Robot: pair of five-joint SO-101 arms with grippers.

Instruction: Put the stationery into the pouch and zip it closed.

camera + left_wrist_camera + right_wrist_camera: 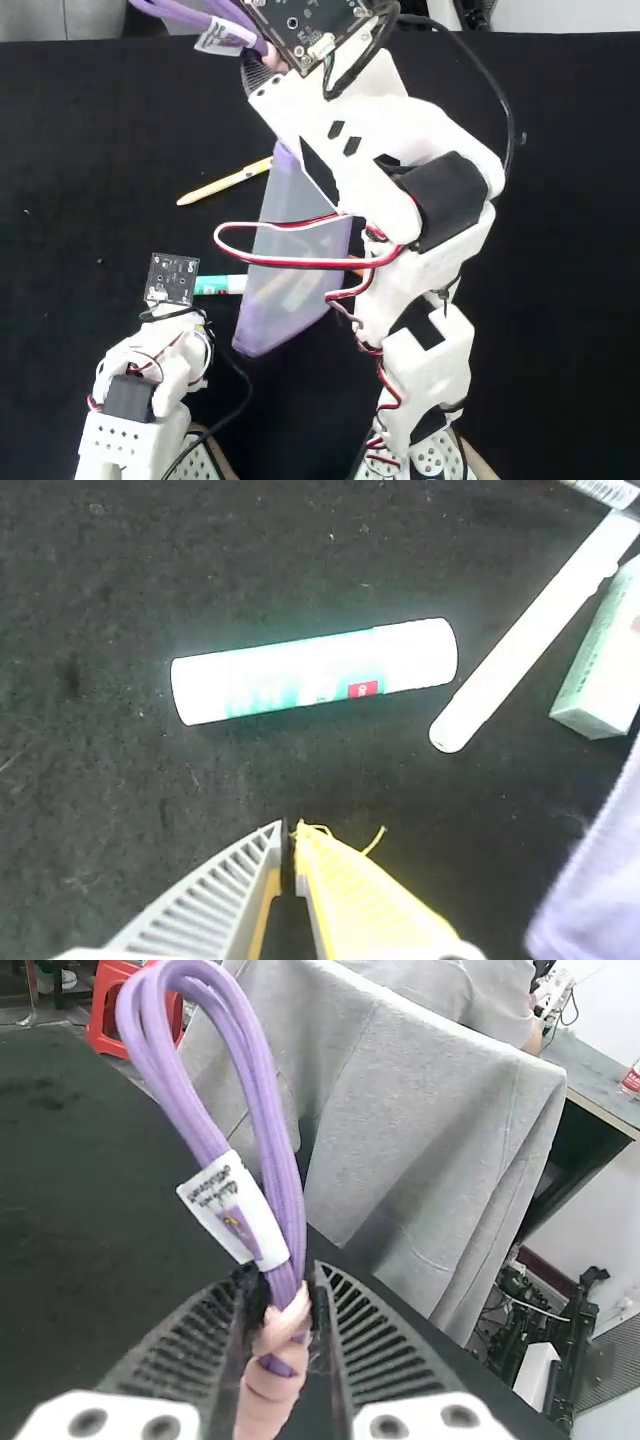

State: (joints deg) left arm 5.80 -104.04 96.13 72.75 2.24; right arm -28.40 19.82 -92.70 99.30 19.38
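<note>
One glue stick (313, 672) lies on the table (100, 580) just ahead of the left gripper (289, 830), its long side across the shut, empty jaws. The right gripper (283, 1272) pinches the loop (280, 1180) of the pouch (290, 270) and holds it up nearby.

Translucent purple pouch (290, 270) hanging by its purple cord loop (215, 1080), loop pinched in the right gripper (285, 1305), white glue stick (313, 670) with green label lying flat just beside the pouch's lower end, white pen (530, 630) and pale green box (600, 670) near the pouch, yellow pencil (225, 182) flat beside its upper part.
</note>
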